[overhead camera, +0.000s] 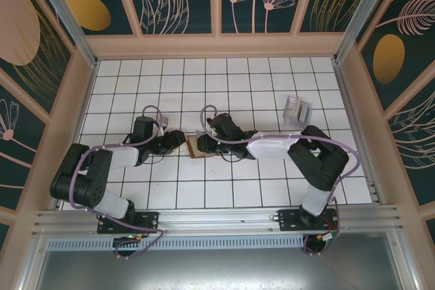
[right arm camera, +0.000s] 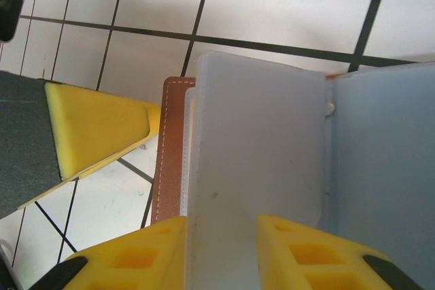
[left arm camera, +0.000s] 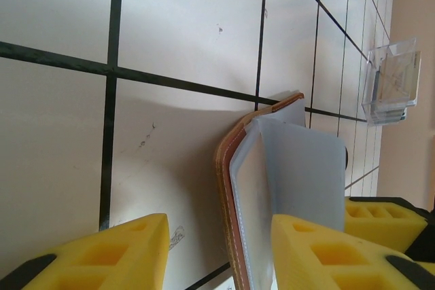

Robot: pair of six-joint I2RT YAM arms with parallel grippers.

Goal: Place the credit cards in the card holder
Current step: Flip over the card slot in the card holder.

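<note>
The brown card holder (overhead camera: 196, 147) sits mid-table between both grippers. In the left wrist view its stitched leather cover (left arm camera: 224, 188) stands raised between the yellow fingers of my left gripper (left arm camera: 221, 256). That gripper is open, with floor showing on the left side and the right finger (left arm camera: 312, 249) against the inner sleeve. My right gripper (right arm camera: 221, 256) is part open at a whitish sleeve of the card (right arm camera: 255, 161) holder. The sleeve's far end lies over the card holder's open inside (right arm camera: 171, 154), beside another clear sleeve (right arm camera: 380, 168). From above, my left gripper (overhead camera: 178, 142) and right gripper (overhead camera: 212, 139) nearly meet.
A translucent striped packet (overhead camera: 297, 109) stands at the back right, and it shows in the left wrist view as a clear packet (left arm camera: 392, 83). The left gripper's yellow finger (right arm camera: 102, 127) lies just left of the card holder. White tiled floor (overhead camera: 204, 86) surrounds it, with walls on three sides.
</note>
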